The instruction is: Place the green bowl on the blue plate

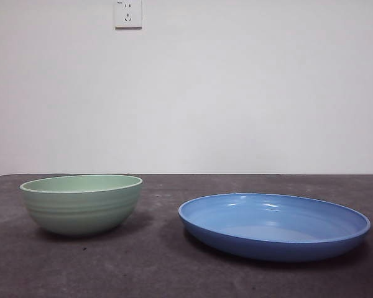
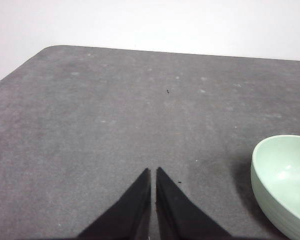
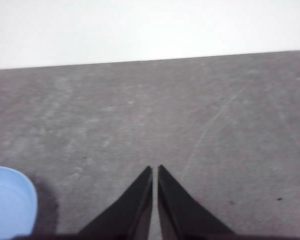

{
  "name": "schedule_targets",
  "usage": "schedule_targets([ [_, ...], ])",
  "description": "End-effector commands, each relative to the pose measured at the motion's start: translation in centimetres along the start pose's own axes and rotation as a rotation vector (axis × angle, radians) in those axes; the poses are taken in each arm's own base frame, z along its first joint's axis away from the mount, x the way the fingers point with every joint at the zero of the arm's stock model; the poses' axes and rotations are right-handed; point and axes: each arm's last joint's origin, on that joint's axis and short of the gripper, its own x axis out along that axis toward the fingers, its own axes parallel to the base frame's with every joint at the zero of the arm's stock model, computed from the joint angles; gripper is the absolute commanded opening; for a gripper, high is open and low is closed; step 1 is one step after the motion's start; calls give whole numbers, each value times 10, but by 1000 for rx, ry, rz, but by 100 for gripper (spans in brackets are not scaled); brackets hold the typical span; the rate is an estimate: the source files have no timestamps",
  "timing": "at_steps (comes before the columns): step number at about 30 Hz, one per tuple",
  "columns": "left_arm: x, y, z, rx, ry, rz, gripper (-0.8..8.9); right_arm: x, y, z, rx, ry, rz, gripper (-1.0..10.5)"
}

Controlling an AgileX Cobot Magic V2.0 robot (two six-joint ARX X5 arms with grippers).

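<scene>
The pale mint-green bowl (image 1: 82, 203) stands upright on the dark table at the left of the front view. The wide blue plate (image 1: 273, 225) lies to its right, apart from it and with nothing on it. My left gripper (image 2: 153, 172) is shut and empty above bare table; the green bowl (image 2: 285, 182) shows beside it in the left wrist view. My right gripper (image 3: 155, 170) is shut and empty above bare table; an edge of the blue plate (image 3: 10, 202) shows in the right wrist view. Neither arm appears in the front view.
The dark grey table (image 1: 174, 273) runs back to a white wall with a socket (image 1: 128, 13). The table's rounded far corner (image 2: 55, 49) shows in the left wrist view.
</scene>
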Motion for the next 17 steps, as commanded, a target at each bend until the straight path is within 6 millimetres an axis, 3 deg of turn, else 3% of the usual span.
schedule_targets([
  [1, -1, -1, 4, -33, -4, -3, 17, -2, 1, 5, 90, -13, 5, 13],
  [8, -7, -5, 31, -113, -40, -37, 17, -16, 8, 39, 196, -47, 57, 12],
  [17, -15, -16, 90, -152, -1, -201, 17, -45, 22, 101, 240, -16, 155, 12],
])
